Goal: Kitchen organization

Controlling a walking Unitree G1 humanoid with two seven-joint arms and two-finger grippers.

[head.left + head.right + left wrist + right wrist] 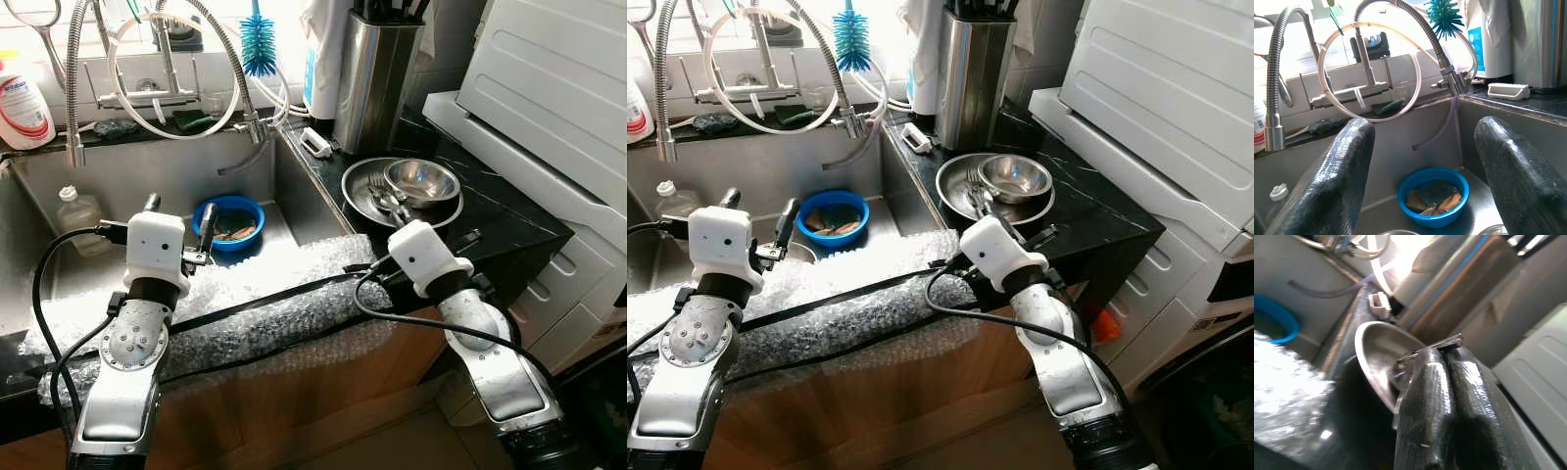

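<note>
My left gripper (179, 215) hangs open over the steel sink (59, 176), with nothing between its fingers (1327, 186). Beyond it a blue bowl (227, 217) holding scraps and a sponge sits on the sink floor, also seen as the blue bowl (1433, 196) in the left wrist view. My right gripper (468, 239) is shut, low over the black counter (509, 220) at the near edge of a steel plate (355, 186). That plate carries a small steel bowl (421, 181) and several utensils (387, 201). A thin metal strip (1435, 346) shows across the right fingertips; I cannot tell if it is held.
Bubble wrap (265, 304) and a black strap cover the front counter edge. A clear bottle (78, 215) stands in the sink's left. Coiled faucet hoses (176, 59), a blue brush (258, 44) and a steel knife block (377, 73) line the back. A white appliance (549, 88) stands at right.
</note>
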